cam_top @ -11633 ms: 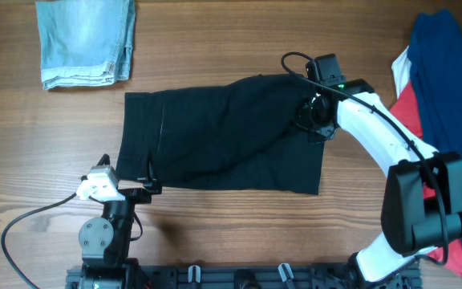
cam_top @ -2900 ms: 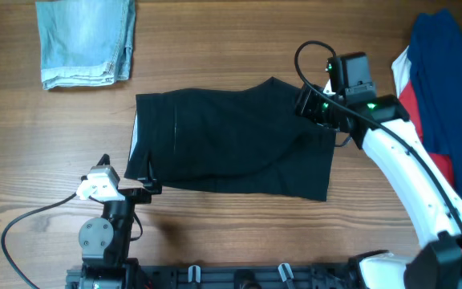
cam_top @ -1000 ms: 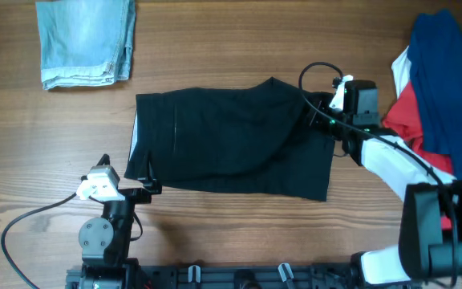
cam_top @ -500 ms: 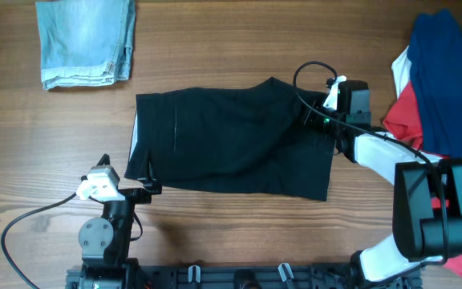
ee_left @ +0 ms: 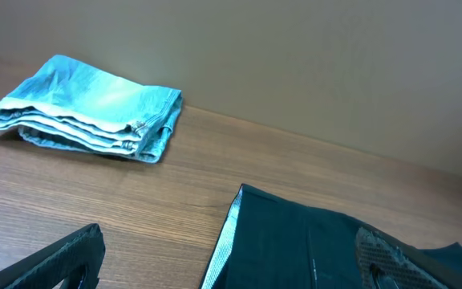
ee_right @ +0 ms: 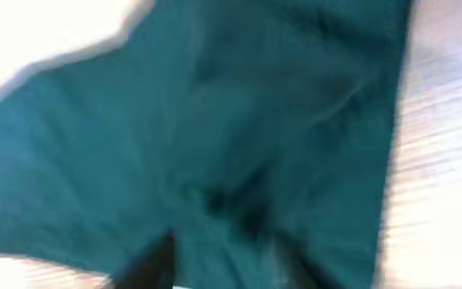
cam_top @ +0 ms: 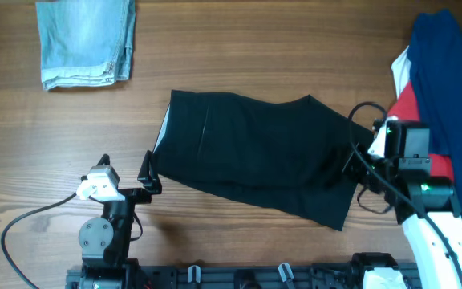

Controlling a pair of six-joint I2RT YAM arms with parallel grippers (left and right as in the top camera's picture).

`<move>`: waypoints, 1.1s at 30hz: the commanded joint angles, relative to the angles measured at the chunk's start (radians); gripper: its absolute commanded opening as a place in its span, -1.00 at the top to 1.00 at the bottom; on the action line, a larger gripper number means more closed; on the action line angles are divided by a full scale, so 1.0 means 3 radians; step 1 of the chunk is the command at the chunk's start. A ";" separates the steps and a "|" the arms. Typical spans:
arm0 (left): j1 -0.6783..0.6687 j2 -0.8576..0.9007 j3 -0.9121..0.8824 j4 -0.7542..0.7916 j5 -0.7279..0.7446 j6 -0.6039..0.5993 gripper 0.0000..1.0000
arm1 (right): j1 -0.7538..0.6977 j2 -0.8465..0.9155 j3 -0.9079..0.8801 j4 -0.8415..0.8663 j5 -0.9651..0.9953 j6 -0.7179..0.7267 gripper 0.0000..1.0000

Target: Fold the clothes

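Clothes [cam_top: 255, 156] on wooden table [cam_top: 239, 48]

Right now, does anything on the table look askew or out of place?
Yes: the black shorts lie skewed across the table, right end lower and bunched at the right hand. The folded denim looks tidy.

Bare surface [cam_top: 239, 48] runs along the far side from the folded denim [cam_top: 87, 40] at far left to the pile of blue, red and white clothes [cam_top: 439, 72] at far right, and between the denim and the black garment [cam_top: 255, 148] in the middle. The left arm [cam_top: 107, 210] and its cable [cam_top: 6, 239] take the near left; the right arm [cam_top: 407, 148] fills the gap between garment and pile.
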 commanded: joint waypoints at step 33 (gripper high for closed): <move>0.0017 -0.0018 -0.0015 -0.0001 -0.0032 0.0055 -0.99 | -0.0010 0.0683 -0.0758 0.0852 0.0243 0.0664 -0.45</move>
